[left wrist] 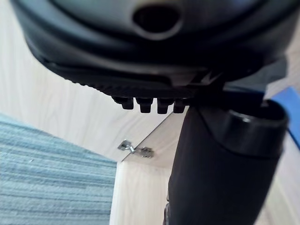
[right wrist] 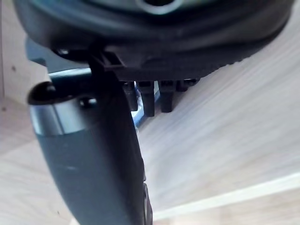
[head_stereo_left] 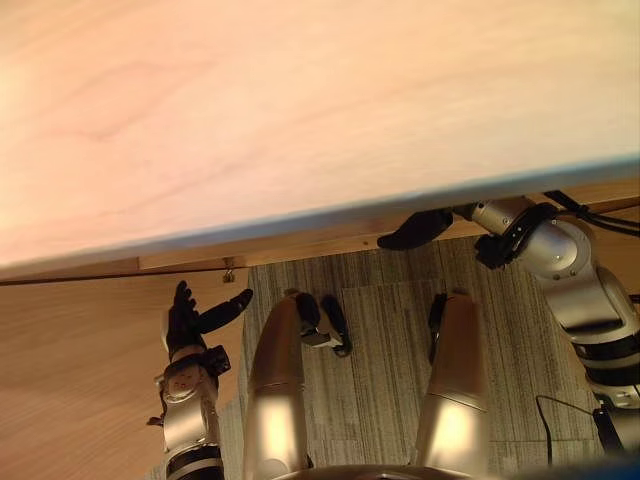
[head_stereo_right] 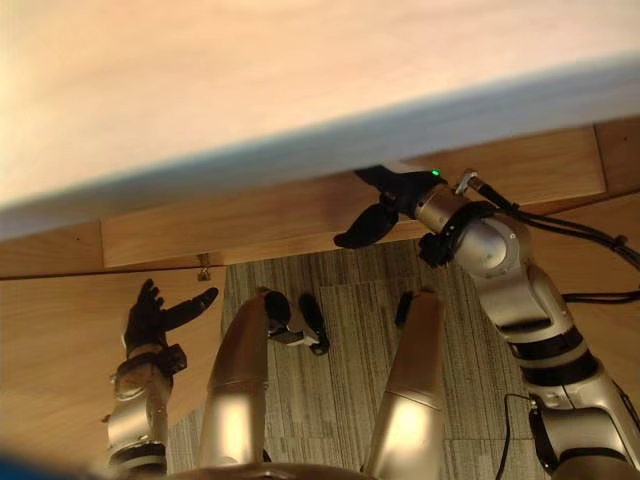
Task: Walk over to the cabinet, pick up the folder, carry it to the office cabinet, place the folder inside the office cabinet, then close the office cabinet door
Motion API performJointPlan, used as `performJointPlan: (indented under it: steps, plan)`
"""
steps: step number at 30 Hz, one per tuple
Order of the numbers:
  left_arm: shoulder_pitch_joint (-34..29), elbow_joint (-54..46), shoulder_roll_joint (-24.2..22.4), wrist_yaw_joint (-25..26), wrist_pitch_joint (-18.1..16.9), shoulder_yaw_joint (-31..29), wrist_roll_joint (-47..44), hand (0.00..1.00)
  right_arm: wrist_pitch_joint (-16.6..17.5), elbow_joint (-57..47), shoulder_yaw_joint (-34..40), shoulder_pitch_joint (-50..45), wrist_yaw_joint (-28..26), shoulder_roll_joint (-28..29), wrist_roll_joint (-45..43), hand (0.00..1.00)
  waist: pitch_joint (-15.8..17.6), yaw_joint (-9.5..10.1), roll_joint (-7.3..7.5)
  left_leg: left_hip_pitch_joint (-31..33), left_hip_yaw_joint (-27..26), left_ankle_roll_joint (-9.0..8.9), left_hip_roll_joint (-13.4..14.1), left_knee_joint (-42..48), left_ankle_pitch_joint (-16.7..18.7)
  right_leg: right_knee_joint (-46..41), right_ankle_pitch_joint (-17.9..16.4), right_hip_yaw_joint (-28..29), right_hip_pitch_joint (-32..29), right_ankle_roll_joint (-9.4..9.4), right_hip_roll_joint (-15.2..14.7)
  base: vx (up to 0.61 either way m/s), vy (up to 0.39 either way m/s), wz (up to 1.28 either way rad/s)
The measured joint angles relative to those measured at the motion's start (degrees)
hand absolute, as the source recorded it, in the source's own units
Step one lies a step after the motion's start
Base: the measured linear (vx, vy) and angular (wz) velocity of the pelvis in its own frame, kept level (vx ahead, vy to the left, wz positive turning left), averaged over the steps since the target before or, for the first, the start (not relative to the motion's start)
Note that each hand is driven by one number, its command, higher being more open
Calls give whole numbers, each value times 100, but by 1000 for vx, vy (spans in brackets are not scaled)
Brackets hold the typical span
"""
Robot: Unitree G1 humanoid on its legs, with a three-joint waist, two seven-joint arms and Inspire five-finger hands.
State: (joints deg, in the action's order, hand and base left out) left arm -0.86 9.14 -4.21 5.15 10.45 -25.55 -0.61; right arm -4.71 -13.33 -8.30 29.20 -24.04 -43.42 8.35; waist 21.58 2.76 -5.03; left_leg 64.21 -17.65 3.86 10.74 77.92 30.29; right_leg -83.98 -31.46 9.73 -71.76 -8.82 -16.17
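A pale wooden cabinet top [head_stereo_left: 300, 120] spreads across the upper part of both eye views. My right hand [head_stereo_right: 385, 215] reaches in under its front edge, with the thumb standing out and the fingers straight in the right wrist view [right wrist: 150, 96]. A small strip of blue [right wrist: 139, 117] shows just past those fingers; I cannot tell whether it is the folder. My left hand [head_stereo_left: 185, 325] hangs low on the left, open and holding nothing, beside a swung-out wooden door panel [head_stereo_left: 80, 380].
A metal hinge [head_stereo_left: 229, 272] sits where the door panel meets the cabinet front, and the left wrist view shows it too [left wrist: 136, 149]. Grey striped carpet [head_stereo_left: 380, 340] lies below the cabinet. Wood panels close in both sides.
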Motion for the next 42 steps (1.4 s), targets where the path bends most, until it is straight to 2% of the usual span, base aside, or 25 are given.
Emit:
performJointPlan:
  steps: [1, 4, 8, 13, 17, 23, 29, 32, 38, 39, 42]
  plan:
    - [-39, 214, 5, 6, -60, 100, -107, 100, 12, 190, 45, 43, 127, 1, -526, 100, -2, 6, 18, 0, 2, 5, -6, 0, -2, 4, 5, -1, 7, -8, -6, 0, 0, 0]
    - [-269, 482, 23, 29, -209, 347, -413, 100, 104, 539, 64, 144, 365, -20, -1340, 100, 25, 5, 63, 0, 0, 23, 4, 6, -12, 29, 45, 0, 11, -16, 1, -16, -3, -2]
    - [-289, 576, 24, 29, -443, 360, -657, 100, 125, 512, 26, 165, 369, -158, -1035, 100, 35, 39, 80, 1, -16, 51, 0, 5, -31, 32, 73, 17, 4, -34, 1, -17, -6, 0]
    - [-288, 700, 30, -56, -547, 458, -656, 100, 294, 39, -414, 129, 63, -779, -157, 100, 37, 42, 82, 7, -54, 84, -15, -89, -59, 148, 124, 20, -2, -56, -3, 0, 0, 0]
    - [-282, 968, 34, -69, -624, 495, -643, 100, 423, -60, -568, 136, -148, -1196, -183, 100, 44, 47, 94, -97, -82, 85, -15, -151, -60, 195, 124, 13, 75, -55, -33, 7, -3, -1]
    - [-262, 1379, 37, -66, -788, 490, -641, 100, 499, -59, -1273, 128, -413, -1695, -197, 100, 44, 51, 121, -601, -113, 65, -51, -327, -49, 346, 111, -23, 564, -39, -76, 9, -15, -5]
    - [-266, 1994, 38, -76, -807, 485, -548, 100, 500, 74, -2010, -35, -604, -1758, -406, 100, -58, 55, 178, -1444, -223, 35, -231, -755, -91, 660, 105, -35, 1324, -44, -230, 22, -21, -4]
    - [-481, 2151, 39, -179, -813, 499, -529, 100, 523, 101, -2185, -308, -671, -1662, -404, 100, -351, 69, 195, -1947, -251, -5, -286, -1094, -103, 1003, 118, -133, 1842, -65, -266, 103, -19, -9]
    - [-903, 2456, 81, -288, -888, 762, -314, 100, 625, 957, -2231, -1007, -725, -889, -386, 100, -1012, 154, 236, -3327, -222, -72, -490, -2001, -146, 1958, 164, -528, 3399, -138, -435, 198, 16, -3]
    - [-939, 2647, 85, -294, -944, 770, -268, 100, 631, 1439, -2232, -1077, -690, -549, -364, 100, -1130, 155, 209, -3667, -202, -75, -502, -2190, -168, 2216, 183, -650, 3822, -171, -447, 192, 24, 0]
    - [-1065, 2953, 100, -306, -958, 871, -84, 100, 633, 2334, -2222, -1168, -612, -80, -334, 100, -1332, 150, 117, -4149, -100, -98, -557, -2601, -233, 2759, 299, -906, 4492, -213, -446, 170, 22, 7]
